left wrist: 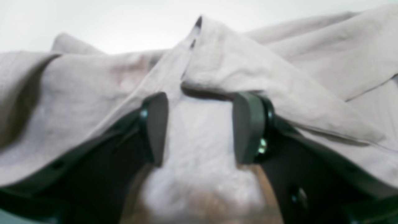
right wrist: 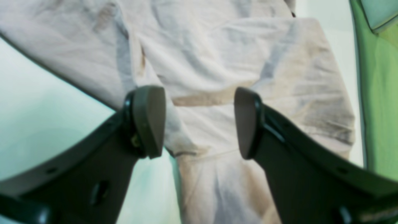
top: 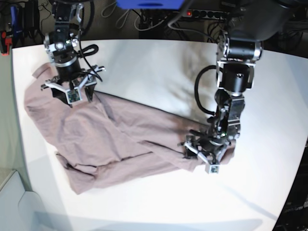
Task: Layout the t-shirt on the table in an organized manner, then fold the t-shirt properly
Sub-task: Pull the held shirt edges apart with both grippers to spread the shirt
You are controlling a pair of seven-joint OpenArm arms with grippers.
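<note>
Sprawling across the white table (top: 159, 62), the t-shirt (top: 106, 134) lay crumpled rather than flat, its mauve-pink cloth running in a long diagonal from the far corner near one arm down toward the other. Folds and ridges crossed it, and 1 bunched edge lay near the middle of the table.

The left gripper (top: 208, 155) was down low on the shirt's end nearest that arm. From its wrist camera, the left gripper (left wrist: 199, 127) had its 2 pads standing apart with cloth bulging up between them, and a fold of fabric lying just beyond the tip of the pad (left wrist: 247, 124) on the picture's right. Whether those pads actually pinched the cloth or merely straddled it, I could not tell.

The right gripper (top: 70, 91) hung over the opposite end of the shirt, at the far side of the table. Its wrist view showed the right gripper (right wrist: 199, 121) with jaws spread wide and nothing between them, the wrinkled shirt (right wrist: 217, 62) lying on the table beyond, with bare white table (right wrist: 46, 118) beside it.
</note>
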